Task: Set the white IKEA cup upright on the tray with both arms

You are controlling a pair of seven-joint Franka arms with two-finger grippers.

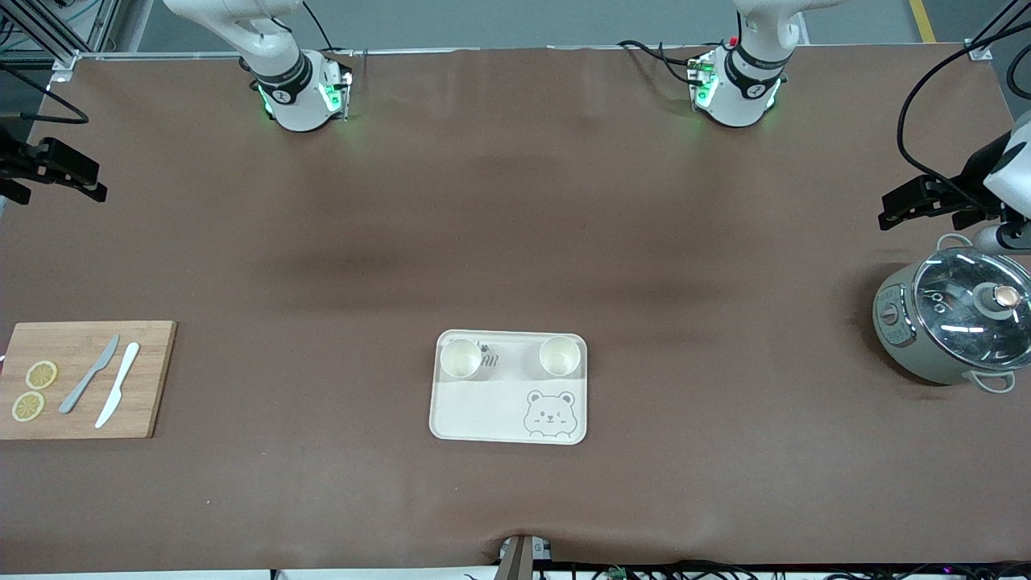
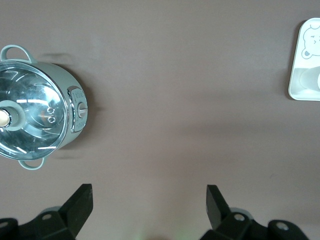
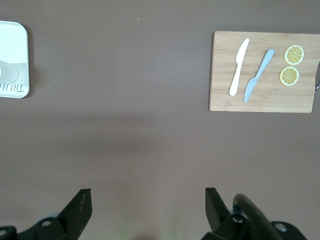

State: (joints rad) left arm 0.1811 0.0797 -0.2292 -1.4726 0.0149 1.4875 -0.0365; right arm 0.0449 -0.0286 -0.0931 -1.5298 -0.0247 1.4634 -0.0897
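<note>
Both arms wait, pulled out to the table's ends. The left gripper hangs with its fingers spread wide and nothing between them, over bare table beside the grey-green cooking pot with its glass lid. The right gripper is spread just as wide and just as empty, over the brown cloth up from the wooden cutting board.

Out at the middle of the table lies the cream tray, bear face at its five o'clock corner. Two white cups stand upright on it already, one cup at about eleven o'clock, the other cup at about one o'clock, well apart.

They look light, stiff and smooth-walled, likely slippery; I would pinch across the rim or the upper wall, gently, since a thin cup tips easily.

Only the front view shows both cups whole. The right wrist view shows the two knives and lemon slices plainly, plus a sliver of tray; the left wrist view shows the pot's control panel.
</note>
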